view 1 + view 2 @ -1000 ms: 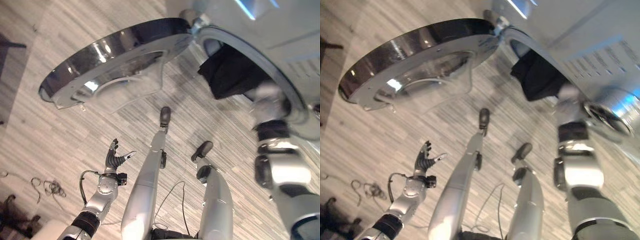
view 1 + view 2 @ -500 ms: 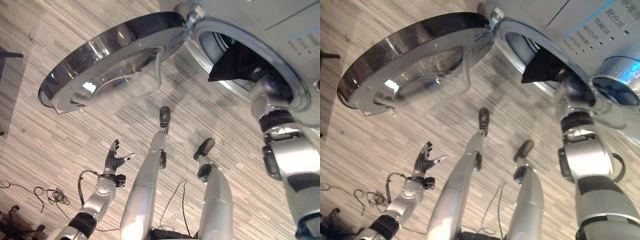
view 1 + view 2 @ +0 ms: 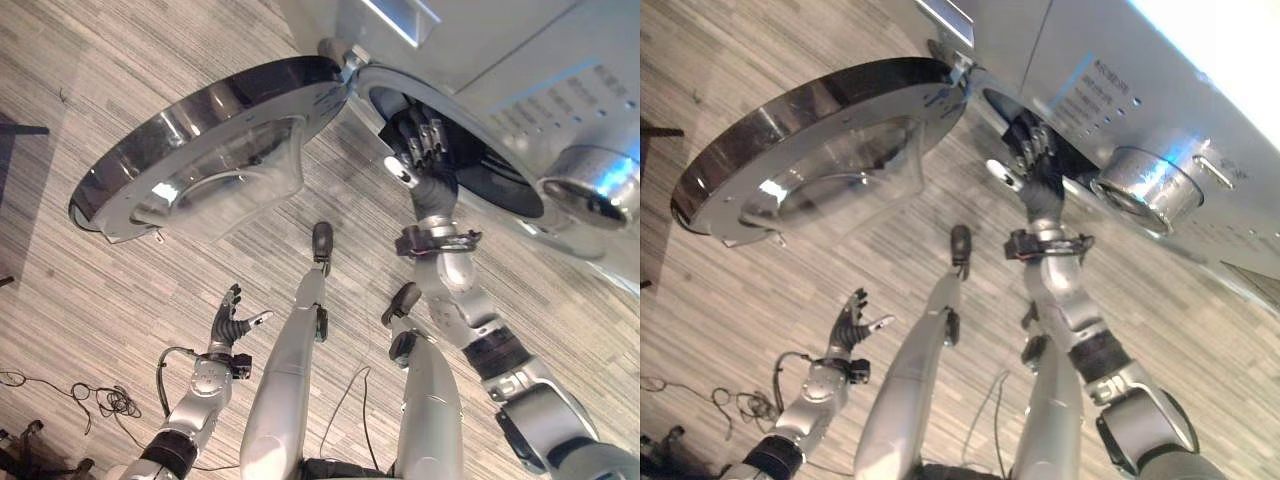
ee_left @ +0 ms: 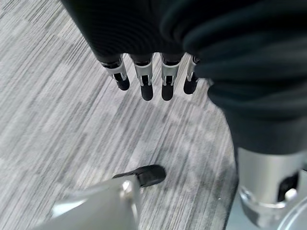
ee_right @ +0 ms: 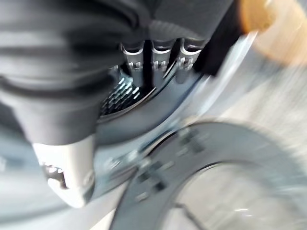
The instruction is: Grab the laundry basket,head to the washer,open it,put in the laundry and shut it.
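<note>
The washer's round glass door (image 3: 200,150) hangs wide open to the left of the drum opening (image 3: 490,180), which looks dark inside. Black cloth shows at the opening. My right hand (image 3: 418,150) is raised just in front of the opening's near rim, open and empty. In the right wrist view its straight fingers (image 5: 160,55) point at the perforated drum (image 5: 117,96). My left hand (image 3: 230,325) hangs low over the wood-look floor, open and holding nothing, and its fingers (image 4: 146,86) show above bare floor.
The washer's silver front carries a round control dial (image 3: 595,185) to the right of the opening. The open door reaches far out over the floor on my left. A dark object (image 3: 20,130) sits at the far left edge.
My right hand has opened and risen and now stands at the drum opening. The black cloth that hung at the opening is still there. The camera has shifted.
</note>
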